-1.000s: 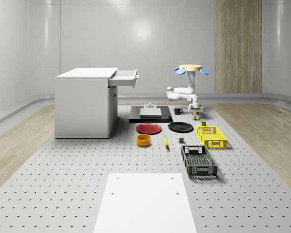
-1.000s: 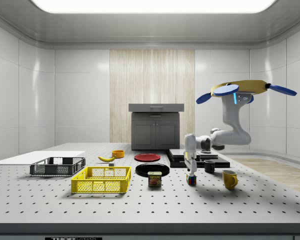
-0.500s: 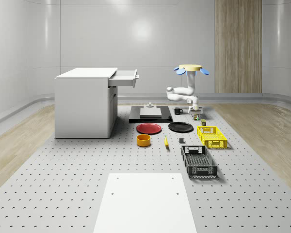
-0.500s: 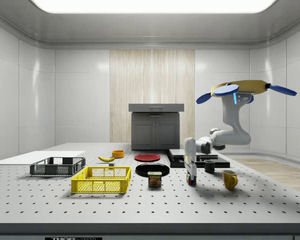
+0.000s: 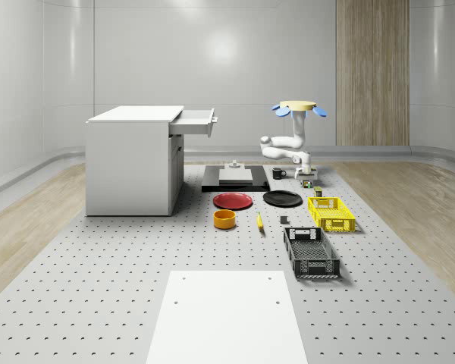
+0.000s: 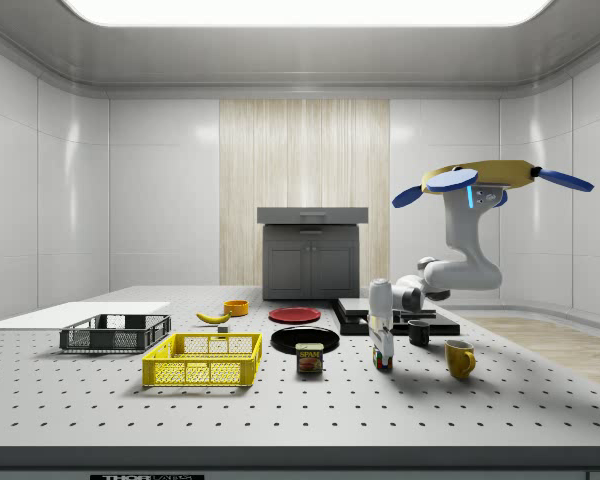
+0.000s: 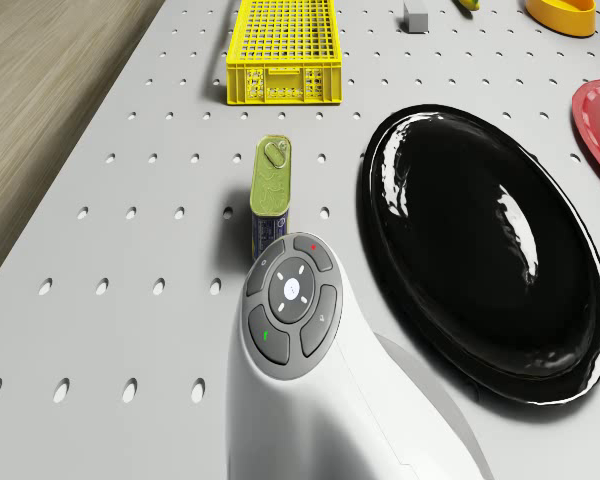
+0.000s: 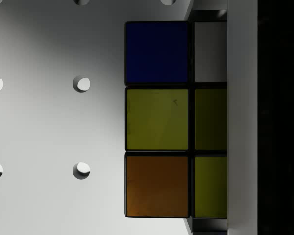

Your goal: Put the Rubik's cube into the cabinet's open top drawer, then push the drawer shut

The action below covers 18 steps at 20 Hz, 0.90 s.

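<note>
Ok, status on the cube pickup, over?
Drone hovering past the black plate. Gripper down on the Rubik's cube, cube on the table. Top drawer open. Can close beside.

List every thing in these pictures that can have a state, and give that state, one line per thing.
top drawer: open, pulled out of the cabinet
lower cabinet doors: shut
Rubik's cube: on the table, not yet in the drawer
gripper: down at the cube
drone: hovering above the table near the black plate
yellow crate: upright, looks empty
</note>
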Motion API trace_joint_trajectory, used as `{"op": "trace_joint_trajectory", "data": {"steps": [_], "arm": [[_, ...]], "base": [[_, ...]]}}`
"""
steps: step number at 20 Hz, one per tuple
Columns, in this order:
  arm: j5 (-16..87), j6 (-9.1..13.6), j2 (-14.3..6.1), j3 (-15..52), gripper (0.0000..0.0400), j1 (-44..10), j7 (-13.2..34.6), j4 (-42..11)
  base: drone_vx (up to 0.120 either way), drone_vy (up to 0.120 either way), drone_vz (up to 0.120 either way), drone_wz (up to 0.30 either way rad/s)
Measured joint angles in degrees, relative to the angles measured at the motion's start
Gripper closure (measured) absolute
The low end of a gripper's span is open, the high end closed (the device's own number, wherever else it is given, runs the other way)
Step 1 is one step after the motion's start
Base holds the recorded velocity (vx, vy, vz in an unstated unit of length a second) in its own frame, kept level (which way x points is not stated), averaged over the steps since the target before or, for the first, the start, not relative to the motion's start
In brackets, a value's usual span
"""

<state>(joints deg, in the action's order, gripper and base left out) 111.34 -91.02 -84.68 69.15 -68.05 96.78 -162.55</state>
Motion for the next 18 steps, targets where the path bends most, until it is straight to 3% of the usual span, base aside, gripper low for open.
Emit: {"op": "trace_joint_trajectory", "data": {"steps": [5,12,18], "arm": [[0.38,-0.2,-0.03,-0.41,0.0057,-0.22,0.14,0.14],[-1.76,0.69,-0.01,1.84,0.0072,0.01,0.29,-0.53],[-5.55,1.99,-0.04,5.78,0.0074,0.29,0.55,-1.45]], "base": [[0.0,0.0,0.0,0.0],[0.0,0.0,0.0,0.0],[0.0,0.0,0.113,0.0]]}}
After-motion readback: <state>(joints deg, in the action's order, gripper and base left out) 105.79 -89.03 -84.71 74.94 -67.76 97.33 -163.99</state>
